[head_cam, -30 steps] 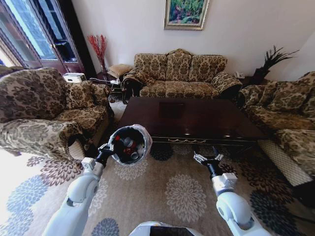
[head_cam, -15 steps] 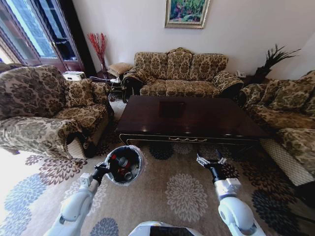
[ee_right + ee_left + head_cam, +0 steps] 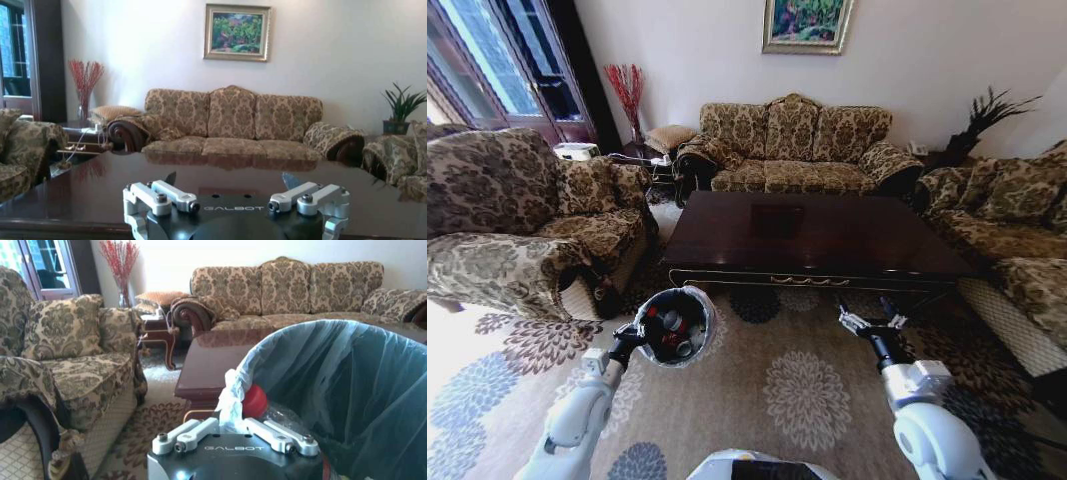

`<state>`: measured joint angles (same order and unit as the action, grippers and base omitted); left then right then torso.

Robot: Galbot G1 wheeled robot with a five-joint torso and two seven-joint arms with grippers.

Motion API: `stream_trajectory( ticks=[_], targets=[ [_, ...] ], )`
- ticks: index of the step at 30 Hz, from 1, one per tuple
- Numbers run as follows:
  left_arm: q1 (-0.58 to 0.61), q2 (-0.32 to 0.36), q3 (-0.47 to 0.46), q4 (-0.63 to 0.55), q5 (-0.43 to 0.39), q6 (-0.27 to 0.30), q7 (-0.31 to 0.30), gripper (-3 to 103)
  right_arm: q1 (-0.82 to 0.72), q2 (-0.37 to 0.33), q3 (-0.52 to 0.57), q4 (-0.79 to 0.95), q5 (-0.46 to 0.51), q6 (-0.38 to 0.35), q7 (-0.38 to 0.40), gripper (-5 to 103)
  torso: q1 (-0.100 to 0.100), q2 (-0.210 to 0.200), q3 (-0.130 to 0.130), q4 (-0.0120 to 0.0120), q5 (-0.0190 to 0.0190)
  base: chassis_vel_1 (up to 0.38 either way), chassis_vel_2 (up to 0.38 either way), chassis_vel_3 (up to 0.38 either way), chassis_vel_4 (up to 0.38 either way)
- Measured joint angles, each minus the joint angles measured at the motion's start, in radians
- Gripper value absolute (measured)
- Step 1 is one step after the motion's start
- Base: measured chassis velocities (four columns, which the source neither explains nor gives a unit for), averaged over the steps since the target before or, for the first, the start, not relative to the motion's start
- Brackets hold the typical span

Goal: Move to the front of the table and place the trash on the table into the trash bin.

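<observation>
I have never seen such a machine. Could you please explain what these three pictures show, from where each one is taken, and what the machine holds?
This is a wheeled robot with two arms, in a living room. The wide picture comes from a camera on its head; the other two come from cameras on its wrists. The left hand is shut on the rim of the trash bin, lifted above the carpet; the trash lies inside its plastic bag, including a bottle with a red cap. The right hand is open and holds nothing. Ahead stands the table, with a dark glossy top.
</observation>
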<state>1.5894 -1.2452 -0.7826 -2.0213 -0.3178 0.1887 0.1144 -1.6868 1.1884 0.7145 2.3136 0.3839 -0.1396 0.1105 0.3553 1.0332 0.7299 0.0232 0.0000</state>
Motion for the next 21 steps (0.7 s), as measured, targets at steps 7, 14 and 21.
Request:
stream_trajectory(
  ticks=[7, 14, 21],
  targets=[
    [0.001, -0.002, -0.003, -0.002, -0.005, -0.001, -0.001, 1, -0.018, 0.004, 0.013, 0.006, -0.006, 0.002, -0.018, 100, -0.016, -0.034, -0.019, 0.0002, 0.0001, 0.0, 0.0, 0.0, 0.0],
    [-0.004, 0.004, -0.003, -0.002, -0.021, -0.005, -0.001, 1, -0.017, 0.004, 0.012, 0.005, -0.008, 0.003, -0.018, 100, -0.031, -0.069, -0.038, 0.0001, 0.0001, 0.0, 0.0, 0.0, 0.0],
    [-0.011, 0.007, 0.011, 0.004, -0.028, -0.011, 0.0, 1, -0.017, 0.005, 0.011, 0.005, -0.009, 0.003, -0.018, 100, -0.044, -0.098, -0.055, 0.0, 0.0, 0.0, 0.0, 0.0, 0.0]
  ],
)
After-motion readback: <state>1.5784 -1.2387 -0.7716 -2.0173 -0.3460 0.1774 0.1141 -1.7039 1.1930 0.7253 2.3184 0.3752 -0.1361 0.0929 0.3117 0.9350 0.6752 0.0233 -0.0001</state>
